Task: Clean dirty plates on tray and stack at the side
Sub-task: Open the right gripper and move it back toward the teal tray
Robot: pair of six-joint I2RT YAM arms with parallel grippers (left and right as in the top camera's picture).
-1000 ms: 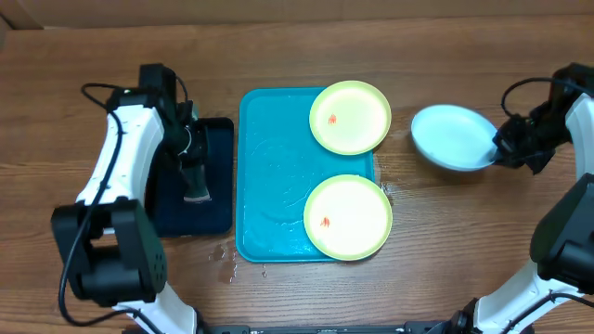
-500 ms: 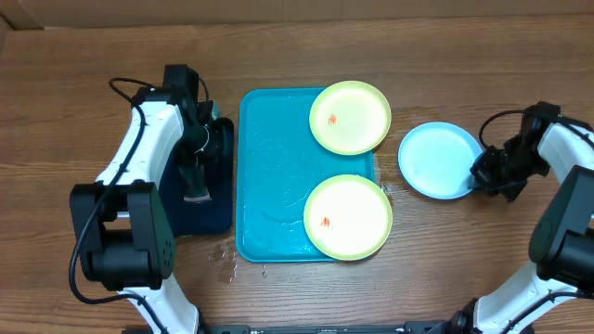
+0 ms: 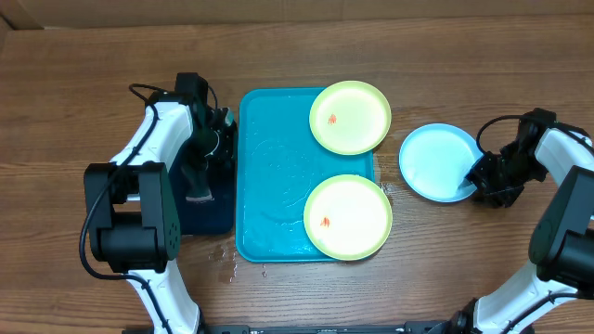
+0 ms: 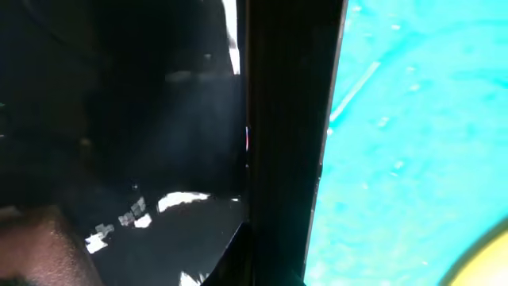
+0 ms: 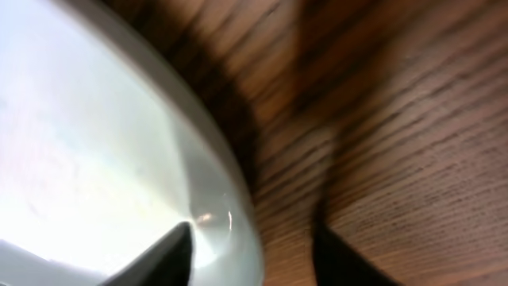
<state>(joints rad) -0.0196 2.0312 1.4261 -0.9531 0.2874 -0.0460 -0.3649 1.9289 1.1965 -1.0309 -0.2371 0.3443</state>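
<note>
Two pale yellow-green plates lie on the right side of the turquoise tray (image 3: 274,186). The far yellow-green plate (image 3: 350,117) sticks out over the tray's far right corner. The near yellow-green plate (image 3: 348,217) sticks out over the near right corner. Each one has a small red-orange smear (image 3: 331,120) a bit left of its middle. The tray looks wet. Little water drops (image 3: 227,262) sit on the wooden table (image 3: 371,37) by the tray's near left corner.

The light blue plate (image 3: 434,160) lies flat on the table. It is just to the right of the tray and does not touch it. The right gripper (image 3: 483,183) is at the right edge of this plate. In the right wrist view its fingers (image 5: 163,254) are spread apart. One finger is over the plate and the other is over the wood. The plate's rim is between them.

The left gripper (image 3: 198,186) is over the black tray (image 3: 213,218), which lies just left of the turquoise tray. Its fingers are pressed together. The left wrist view is too dark to tell if anything is between them.
</note>
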